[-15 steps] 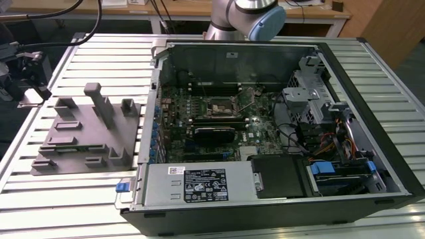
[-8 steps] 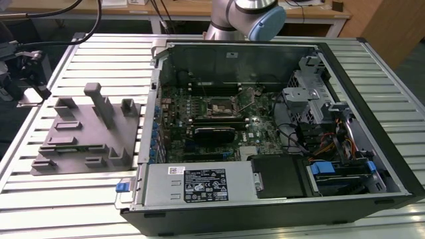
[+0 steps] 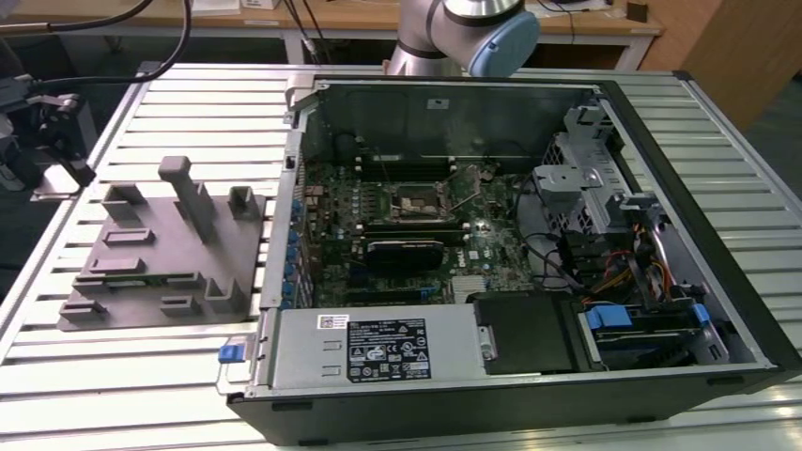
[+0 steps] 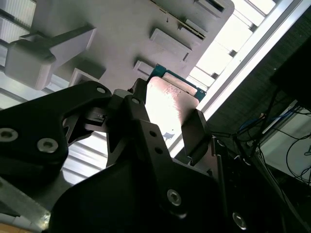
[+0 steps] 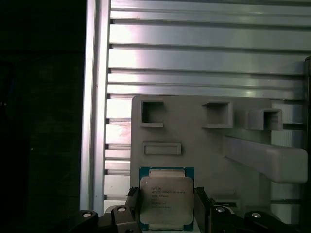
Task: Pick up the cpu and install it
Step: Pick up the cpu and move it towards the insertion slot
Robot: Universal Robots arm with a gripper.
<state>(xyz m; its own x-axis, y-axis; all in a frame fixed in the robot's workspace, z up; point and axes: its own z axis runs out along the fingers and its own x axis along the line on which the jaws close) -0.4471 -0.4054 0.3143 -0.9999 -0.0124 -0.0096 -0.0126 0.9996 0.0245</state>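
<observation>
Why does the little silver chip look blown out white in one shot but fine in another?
Second wrist view: strong glare whitens the cpu top in the gripper. First wrist view: the cpu lit evenly, glare on the slatted table, one side nearly black. Exterior view: soft, even light.

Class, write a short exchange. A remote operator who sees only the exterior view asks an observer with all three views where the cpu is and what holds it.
Operator: I have the open computer case and the grey tray. Where is the cpu?
Observer: In both wrist views the cpu sits between the fingers of the gripper, which is shut on it.
Operator: Is it over the case or over the tray?
Observer: In the first wrist view the tray lies right behind the cpu, with the slatted table beyond.
</observation>
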